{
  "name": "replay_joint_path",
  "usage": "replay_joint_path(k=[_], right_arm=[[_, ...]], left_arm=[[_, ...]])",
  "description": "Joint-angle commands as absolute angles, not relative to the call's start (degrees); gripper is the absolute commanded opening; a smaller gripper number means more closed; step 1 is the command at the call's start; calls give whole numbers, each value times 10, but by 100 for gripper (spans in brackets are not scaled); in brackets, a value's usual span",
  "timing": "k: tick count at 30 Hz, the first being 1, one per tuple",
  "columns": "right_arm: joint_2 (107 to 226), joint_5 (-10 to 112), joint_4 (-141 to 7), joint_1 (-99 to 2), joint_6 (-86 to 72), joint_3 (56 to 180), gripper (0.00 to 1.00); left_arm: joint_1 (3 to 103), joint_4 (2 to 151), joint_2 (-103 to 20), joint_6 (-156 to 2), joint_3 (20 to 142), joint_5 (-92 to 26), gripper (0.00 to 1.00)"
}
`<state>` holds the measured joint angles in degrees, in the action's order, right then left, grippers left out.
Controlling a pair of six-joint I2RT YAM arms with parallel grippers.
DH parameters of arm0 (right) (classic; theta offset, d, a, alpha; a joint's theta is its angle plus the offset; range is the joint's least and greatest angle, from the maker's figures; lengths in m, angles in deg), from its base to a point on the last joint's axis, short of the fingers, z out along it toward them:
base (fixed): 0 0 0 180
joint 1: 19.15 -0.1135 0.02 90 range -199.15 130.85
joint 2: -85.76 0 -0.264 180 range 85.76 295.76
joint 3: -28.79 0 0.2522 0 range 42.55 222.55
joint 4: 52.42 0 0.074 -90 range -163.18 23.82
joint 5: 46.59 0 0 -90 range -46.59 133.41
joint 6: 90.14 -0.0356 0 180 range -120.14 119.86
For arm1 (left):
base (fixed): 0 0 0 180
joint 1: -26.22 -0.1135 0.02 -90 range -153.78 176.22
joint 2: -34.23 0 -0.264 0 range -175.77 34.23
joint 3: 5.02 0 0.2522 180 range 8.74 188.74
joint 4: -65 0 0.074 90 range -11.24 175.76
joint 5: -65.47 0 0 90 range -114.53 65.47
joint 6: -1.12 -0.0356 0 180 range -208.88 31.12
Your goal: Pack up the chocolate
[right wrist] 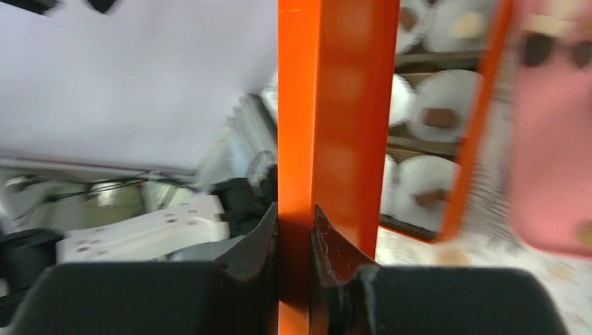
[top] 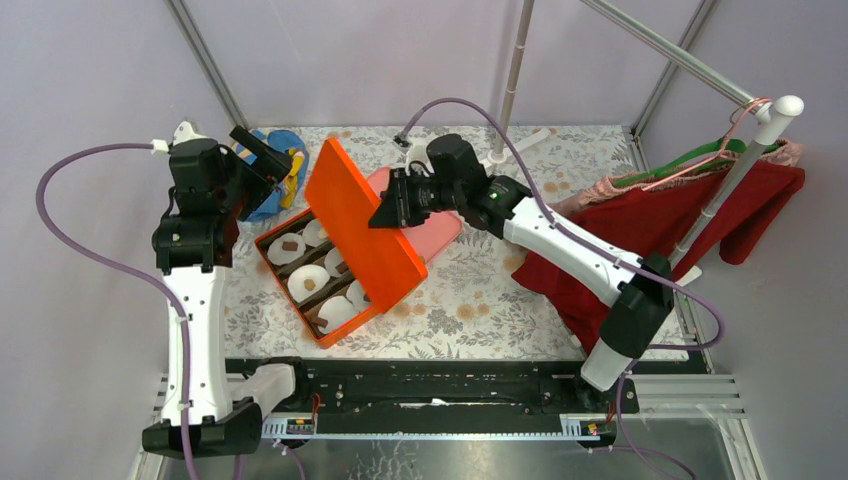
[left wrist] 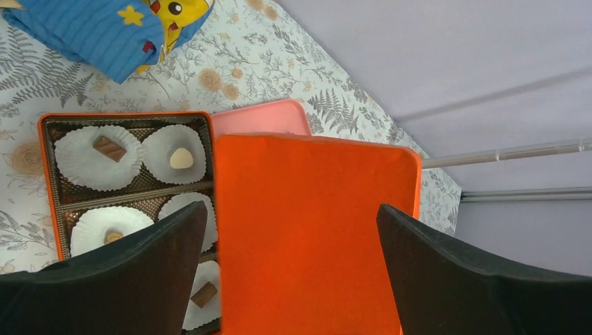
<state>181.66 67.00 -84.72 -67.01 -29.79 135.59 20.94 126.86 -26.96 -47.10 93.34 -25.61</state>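
orange lid [top: 360, 225] stands tilted on edge over the right side of the orange box [left wrist: 126, 114], leaving most of the box's compartments uncovered. the box rests on the patterned surface [left wrist: 279, 63].

hand states:
- the right hand [right wrist: 294, 216] is closed narrow on the lid's free edge, one finger on each face, and carries the lid.
- the left hand [left wrist: 292, 209] hangs above the box on its left side, fingers spread wide, holding nothing.

the chocolate [left wrist: 109, 148] is inside the box. single pieces, brown and cream, each sit in a white paper liner [left wrist: 77, 164] within the compartments. one liner beside the left hand's finger is partly hidden, so you cannot tell whether it is filled.

step in hand, as judged: closing the box. filling appears finished, and the lid is held at an angle, not yet seated.

next move, as judged:
1. lower the lid until it lies flat on the box rim.
2. keep the lid's corners in line with the box corners; a skewed lid would likely catch the rim or press on a liner.
3. hold the pinch until the lid rests on the box, then let go.
4. steady the box from its left side with the left hand if it slides.

note the pink tray [left wrist: 262, 118] just beside the box on the lid's side; whether it touches cannot be told. keep the lid's edge off it. the blue cloth [left wrist: 105, 35] lies beyond the box's far-left corner, apart from it.
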Motion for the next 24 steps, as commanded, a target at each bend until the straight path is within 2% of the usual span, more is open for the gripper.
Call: replay_joint_path(k=[1,6,12,24], right_arm=[[1851,852,-610,-666,-420,1350,0],[1922,942,-367,-665,-595,1323,0],[2020,966,-190,-666,-757,1346,0],[2101,941,-187,-668,-770,1351,0]], left_arm=[[194,1280,-253,-490,926,-252,99],[171,1283,-260,-490,901,-251,99],[155,1278,-260,-490,834,-249,99],[113,1261,-238,-482,687,-222,99]])
